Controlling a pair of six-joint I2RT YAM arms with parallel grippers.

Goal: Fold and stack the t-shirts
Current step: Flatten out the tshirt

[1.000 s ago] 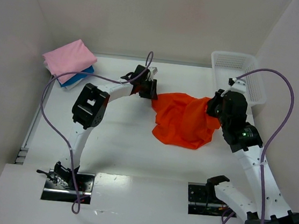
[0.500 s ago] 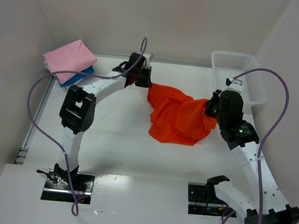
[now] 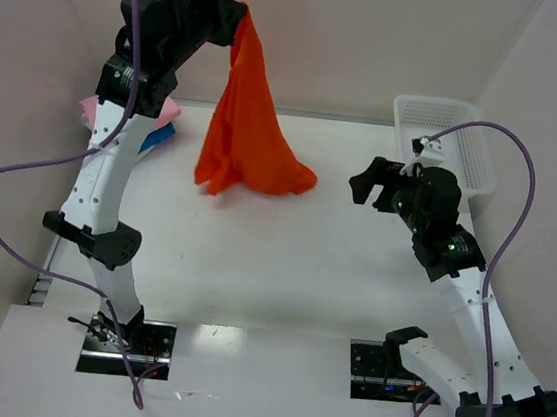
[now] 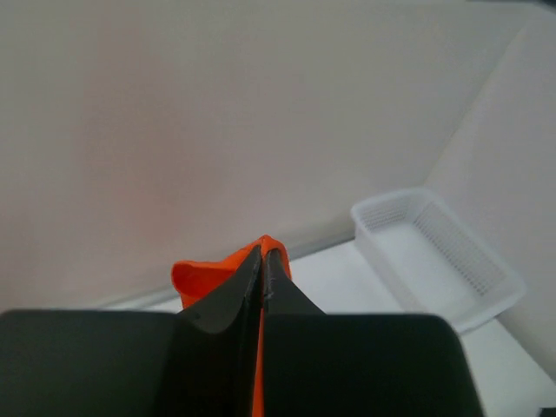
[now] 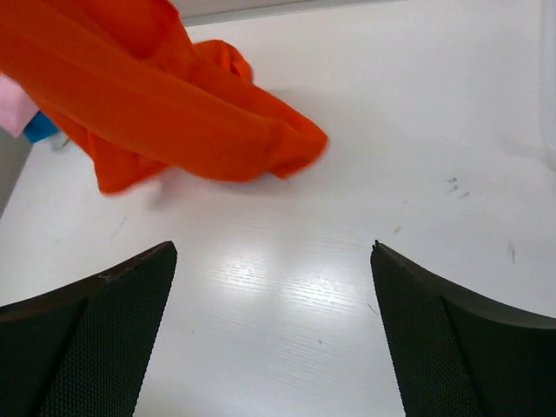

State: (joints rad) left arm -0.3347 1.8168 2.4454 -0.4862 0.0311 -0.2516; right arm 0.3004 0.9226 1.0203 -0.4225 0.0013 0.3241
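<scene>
At the far left of the worktop (image 3: 282,269), the pink t-shirt (image 3: 91,109) lies on the blue t-shirt (image 3: 162,136) — both partly hidden behind the left arm. The left hand (image 3: 235,14), raised high, is pinched tight on the orange t-shirt (image 3: 245,134), which hangs in a long drape down to the worktop. Further right, the right hand (image 3: 365,189) hovers spread wide, holding nothing — apart from the cloth. A white basket (image 3: 472,140) sits at the far right.
</scene>
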